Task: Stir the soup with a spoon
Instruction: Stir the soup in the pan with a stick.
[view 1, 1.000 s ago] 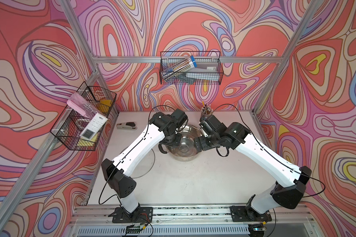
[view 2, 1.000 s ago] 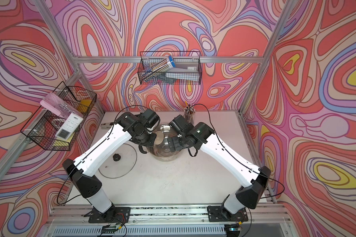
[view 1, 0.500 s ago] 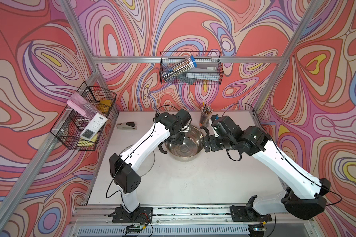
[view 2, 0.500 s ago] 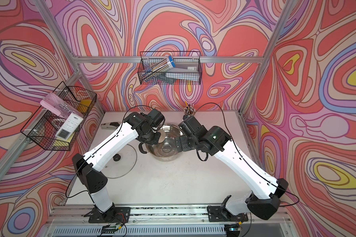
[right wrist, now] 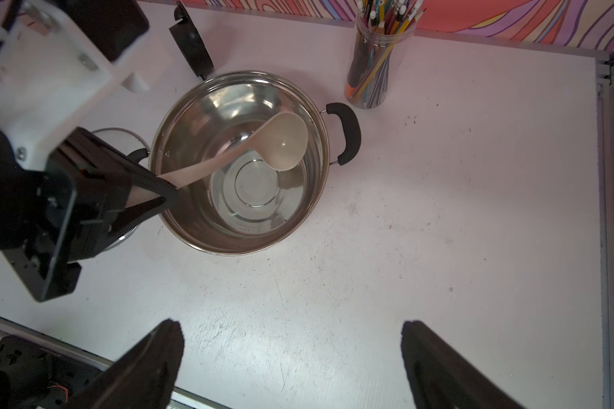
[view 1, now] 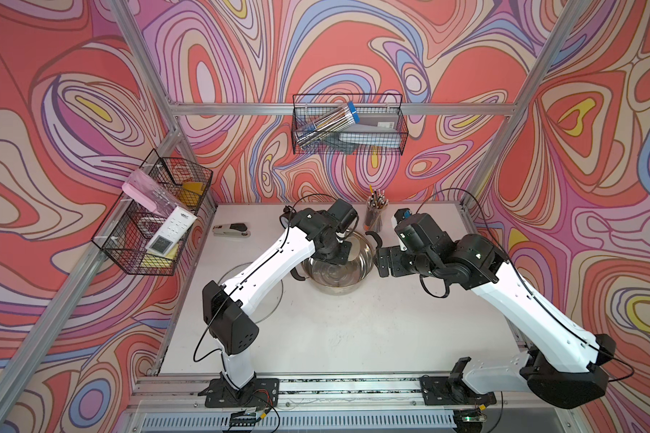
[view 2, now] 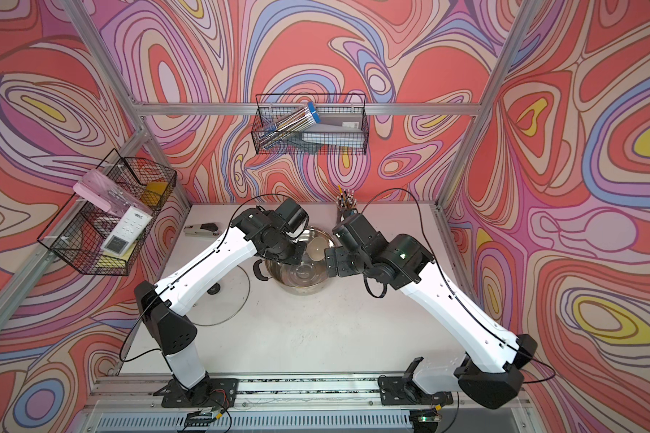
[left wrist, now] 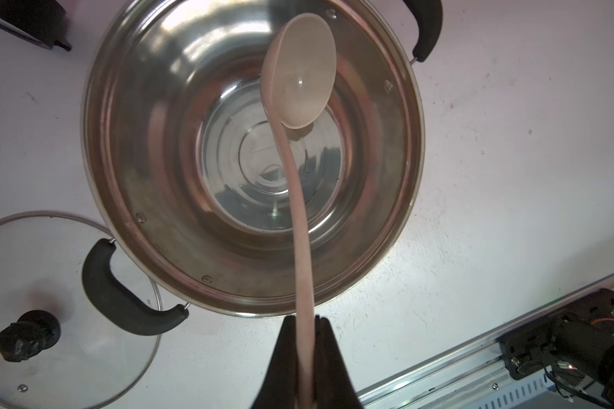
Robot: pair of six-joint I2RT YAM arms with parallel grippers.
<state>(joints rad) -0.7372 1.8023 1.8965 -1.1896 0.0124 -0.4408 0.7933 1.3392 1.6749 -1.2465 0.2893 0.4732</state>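
Pot [right wrist: 192, 141] stands uncovered. Right gripper [right wrist: 290, 327], beside the pot, has its jaws spread wide and holds nothing. Left gripper [left wrist: 304, 320], over the pot's rim, pinches the spoon [right wrist: 286, 143] by its slim handle; the cream round bowl hangs inside the pot

No text is legible. A white keypad device [view 1: 169, 232] in the wire basket [view 1: 128, 260] on the left wall bears a small dark mark at its top edge, possibly a brand logo, too small to read.

Glossy steel pot [right wrist: 241, 226], matt plastic spoon [right wrist: 284, 145]
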